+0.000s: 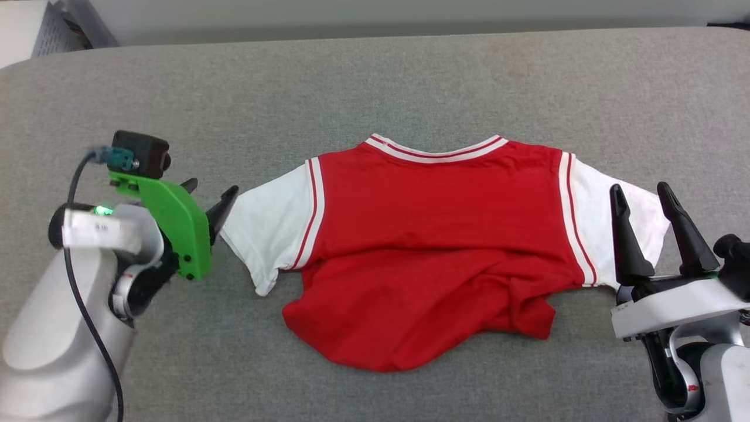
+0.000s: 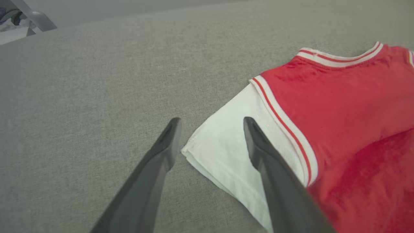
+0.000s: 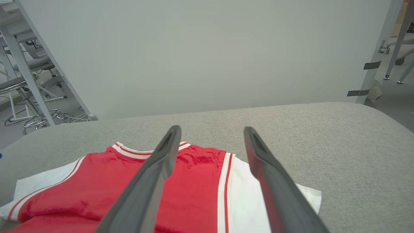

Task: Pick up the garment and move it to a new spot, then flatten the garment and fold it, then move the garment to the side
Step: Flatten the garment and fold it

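The garment (image 1: 433,234), a red jersey T-shirt with white sleeves and striped trim, lies on the grey table (image 1: 375,82) with its collar toward the far side. Its lower half is bunched up below the chest, with a wrinkled hem at the front. My left gripper (image 1: 212,196) is open beside the tip of the left white sleeve (image 2: 226,145); its fingers straddle that sleeve's corner in the left wrist view. My right gripper (image 1: 643,199) stands open over the right white sleeve (image 3: 245,194), with nothing between its fingers.
The grey padded table runs wide around the shirt on every side. A pale wall (image 3: 207,55) rises behind its far edge. Metal chair legs and frames (image 3: 29,94) stand on the floor beyond the left corner.
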You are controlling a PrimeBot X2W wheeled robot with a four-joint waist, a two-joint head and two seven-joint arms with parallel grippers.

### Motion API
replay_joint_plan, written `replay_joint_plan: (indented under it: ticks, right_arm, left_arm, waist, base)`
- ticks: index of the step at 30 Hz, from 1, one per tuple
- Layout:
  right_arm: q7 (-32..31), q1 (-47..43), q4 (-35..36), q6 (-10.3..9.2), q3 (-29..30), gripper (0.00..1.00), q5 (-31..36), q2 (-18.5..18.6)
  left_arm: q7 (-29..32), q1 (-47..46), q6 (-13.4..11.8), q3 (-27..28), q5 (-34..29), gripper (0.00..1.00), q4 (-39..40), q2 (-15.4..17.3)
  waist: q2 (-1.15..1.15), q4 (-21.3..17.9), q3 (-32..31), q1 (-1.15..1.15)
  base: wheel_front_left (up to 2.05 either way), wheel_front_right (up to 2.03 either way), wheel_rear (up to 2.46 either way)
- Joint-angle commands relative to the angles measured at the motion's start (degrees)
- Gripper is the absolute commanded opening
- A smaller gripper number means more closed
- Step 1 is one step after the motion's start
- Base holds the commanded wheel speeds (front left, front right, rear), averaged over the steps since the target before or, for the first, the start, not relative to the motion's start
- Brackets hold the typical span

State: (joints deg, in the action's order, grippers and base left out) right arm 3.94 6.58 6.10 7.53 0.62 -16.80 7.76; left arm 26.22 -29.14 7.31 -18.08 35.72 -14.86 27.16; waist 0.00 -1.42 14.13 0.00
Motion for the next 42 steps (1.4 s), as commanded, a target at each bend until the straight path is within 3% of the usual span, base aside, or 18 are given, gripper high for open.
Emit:
replay_joint_plan:
  ticks: [1, 4, 8, 15, 22, 23, 24, 27, 33, 36, 42]
  right_arm:
    - [-0.51, 1.0, 0.03, -0.04, -0.4, 1.0, 0.15, -0.22]
    - [-0.51, 1.84, 0.25, -0.04, -1.07, 1.0, -0.19, -0.52]
    - [-0.39, 2.63, 0.22, -0.04, -1.75, 1.0, -0.13, -0.62]
    - [0.21, 3.24, -0.18, -0.04, -2.23, 1.0, -0.24, -0.67]
    - [0.28, 3.44, -0.52, -0.04, -2.26, 1.0, -0.21, -0.55]
    - [0.21, 3.44, -0.57, -0.04, -2.27, 1.0, -0.17, -0.47]
    - [0.07, 3.44, -0.63, -0.04, -2.3, 1.0, -0.06, -0.31]
    - [-0.61, 3.56, -0.7, -0.04, -1.95, 1.0, 0.16, 0.3]
    - [-5.71, 4.0, -0.65, -0.04, -0.91, 1.0, 0.7, 3.68]
    - [-11.6, 4.48, -1.36, -0.04, 0.34, 1.0, 0.26, 6.23]
    - [-30.13, 6.33, -2.16, -0.04, 1.58, 1.0, -2.7, 11.58]
  left_arm:
    - [3.49, -1.89, -0.07, -0.06, 1.43, 1.0, -1.12, 0.77]
    - [11.92, -5.08, -0.22, -0.81, 2.99, 1.0, -3.68, 2.43]
    - [17.35, -7.53, -0.27, -2.09, 3.01, 1.0, -6.47, 3.74]
    - [18.55, -8.54, -1.21, -4.22, 0.1, 1.0, -11.02, 4.92]
    - [18.85, -7.86, -0.99, -6.07, 0.17, 1.0, -14.99, 3.6]
    - [19.69, -7.54, -0.89, -6.18, 1.06, 0.43, -15.52, 3.05]
    - [20.71, -7.18, -0.74, -6.17, 2.45, 0.0, -15.91, 2.36]
    - [21.01, -6.89, -0.44, -6.62, 3.69, 0.0, -15.57, 1.92]
    - [13.5, -7.82, -0.79, -2.96, 6.03, 0.0, -13.73, 0.52]
    - [12.23, -8.08, -0.62, -2.19, 7.12, 0.0, -11.77, 0.38]
    - [11.67, -6.6, -0.94, -1.11, 8.1, 0.0, -3.81, 1.84]
  waist:
    - [0.0, -1.93, 2.08, 0.0]
    - [0.0, -2.76, 3.24, 0.0]
    - [0.0, -3.83, 4.58, 0.0]
    - [0.0, -5.06, 5.78, 0.0]
    - [0.0, -5.22, 6.29, 0.0]
    - [0.0, -5.16, 6.25, 0.0]
    - [0.0, -5.07, 6.17, 0.0]
    - [0.0, -4.57, 5.62, 0.0]
    - [0.0, -2.82, 3.8, 0.0]
    - [0.0, -1.49, 2.87, 0.0]
    - [0.0, 0.36, 2.54, 0.0]
  base:
    - [0.0, 0.0, 0.0]
    - [0.0, 0.0, 0.0]
    - [0.0, 0.0, 0.0]
    - [0.0, 0.0, 0.0]
    - [0.0, 0.0, 0.0]
    - [0.0, 0.0, 0.0]
    - [0.0, 0.0, 0.0]
    - [0.0, 0.0, 0.0]
    - [0.0, 0.0, 0.0]
    - [0.0, 0.0, 0.0]
    - [0.0, 0.0, 0.0]
